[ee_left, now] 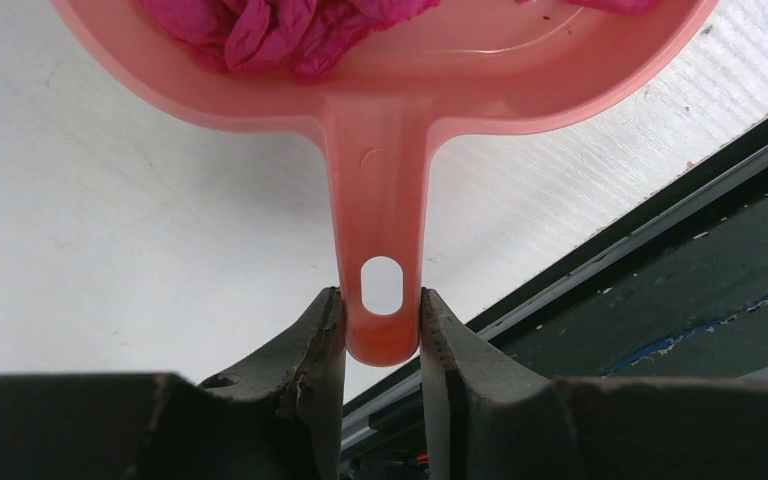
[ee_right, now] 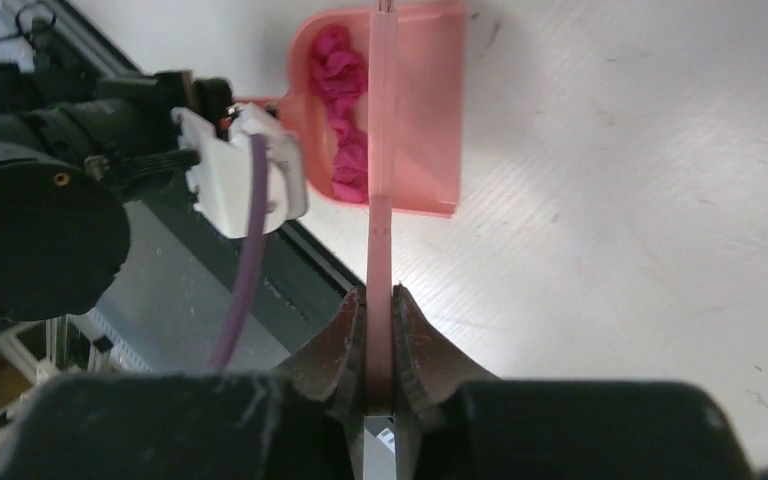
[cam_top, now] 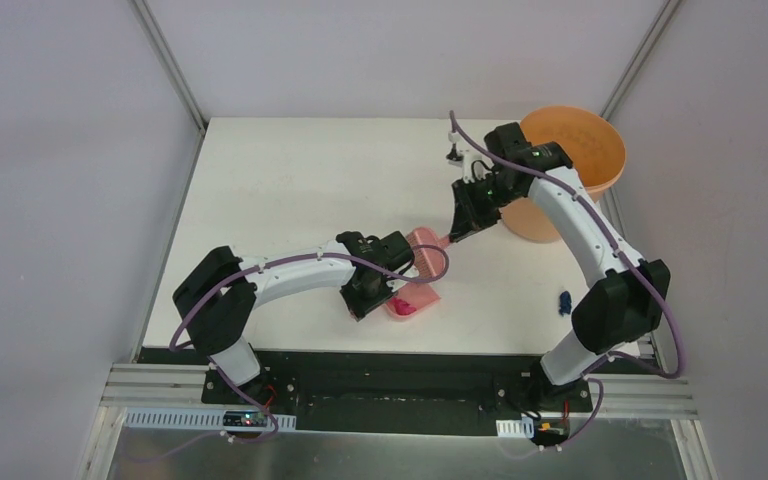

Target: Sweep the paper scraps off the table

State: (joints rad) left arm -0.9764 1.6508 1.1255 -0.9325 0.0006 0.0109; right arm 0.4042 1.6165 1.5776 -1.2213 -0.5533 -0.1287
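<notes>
We see pale, plain walls (cam_top: 60, 150) around a matte white tabletop (cam_top: 290, 190), flat and rectangular, with a black strip along its front. Left of centre, our left end effector (ee_left: 382, 318) is clamped on the smooth handle of the glossy pink plastic dustpan (ee_left: 380, 180), near the front edge. Crumpled magenta paper scraps (ee_left: 280, 30) sit in its tray. Our right end effector (ee_right: 380, 305) pinches the thin, flat handle of the pink brush (ee_right: 381, 220), which reaches over the dustpan. One dark blue scrap (cam_top: 564, 302) lies by the right arm's base. A round orange bucket (cam_top: 600, 150) stands at the far right corner.
</notes>
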